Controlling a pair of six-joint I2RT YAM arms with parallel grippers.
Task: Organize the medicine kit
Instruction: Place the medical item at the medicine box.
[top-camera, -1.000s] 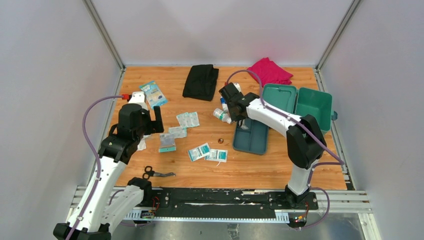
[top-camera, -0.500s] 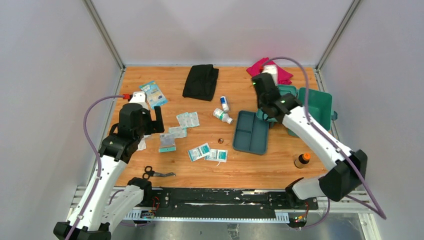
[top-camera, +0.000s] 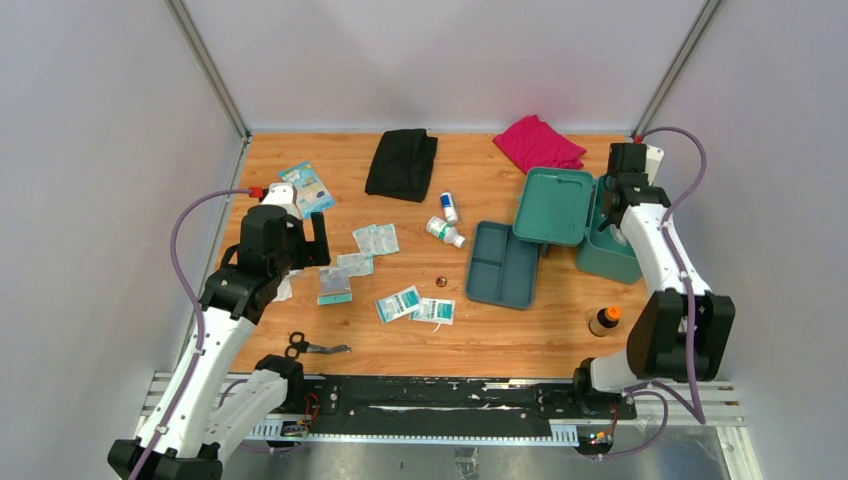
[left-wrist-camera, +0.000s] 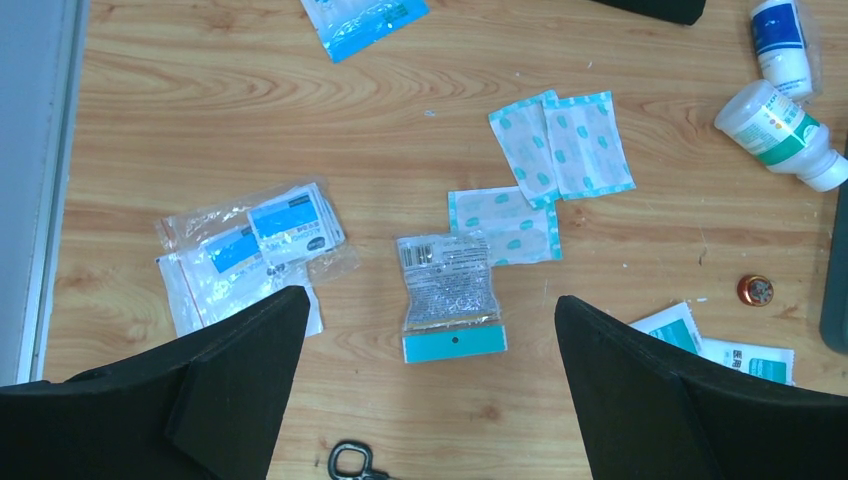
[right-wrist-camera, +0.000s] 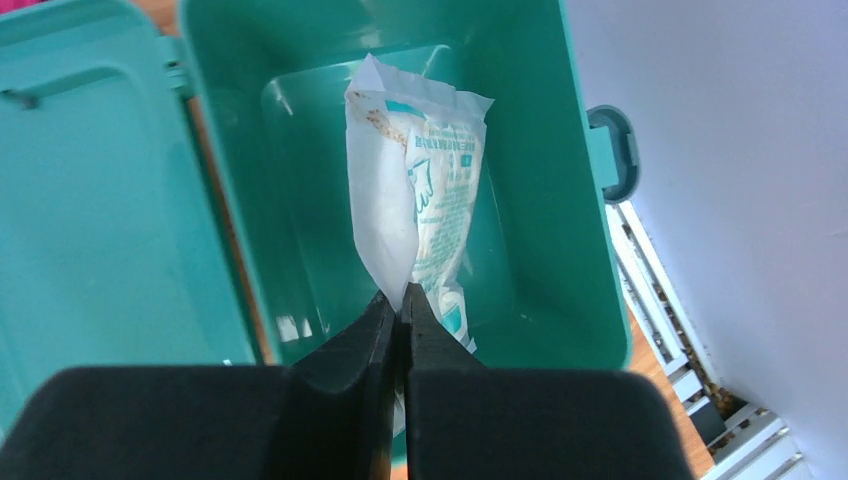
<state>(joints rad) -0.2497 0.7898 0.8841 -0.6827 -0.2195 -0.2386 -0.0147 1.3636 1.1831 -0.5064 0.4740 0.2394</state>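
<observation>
The teal medicine kit (top-camera: 606, 259) stands open at the right, its lid (top-camera: 554, 206) swung out to the left. Its three-compartment tray (top-camera: 503, 265) lies on the table beside it. My right gripper (right-wrist-camera: 400, 296) is shut on a white packet with teal print (right-wrist-camera: 420, 195) and holds it hanging inside the kit's box (right-wrist-camera: 560, 200), next to the lid (right-wrist-camera: 100, 200). In the top view the right gripper (top-camera: 618, 212) is over the box. My left gripper (left-wrist-camera: 430, 305) is open and empty above a clear packet with a teal strip (left-wrist-camera: 447, 296); in the top view it (top-camera: 303, 248) is at the left.
Plaster packets (top-camera: 376, 238), flat sachets (top-camera: 416, 305), two white bottles (top-camera: 447, 220) and a small brown disc (top-camera: 441, 281) lie mid-table. Scissors (top-camera: 315, 347) lie near the front edge. An amber bottle (top-camera: 604, 320) stands front right. Black cloth (top-camera: 402, 162) and pink cloth (top-camera: 539, 143) lie at the back.
My right arm has swung from the bottles at mid-table, across the lid, to over the kit's box at the right. The left arm has not moved.
</observation>
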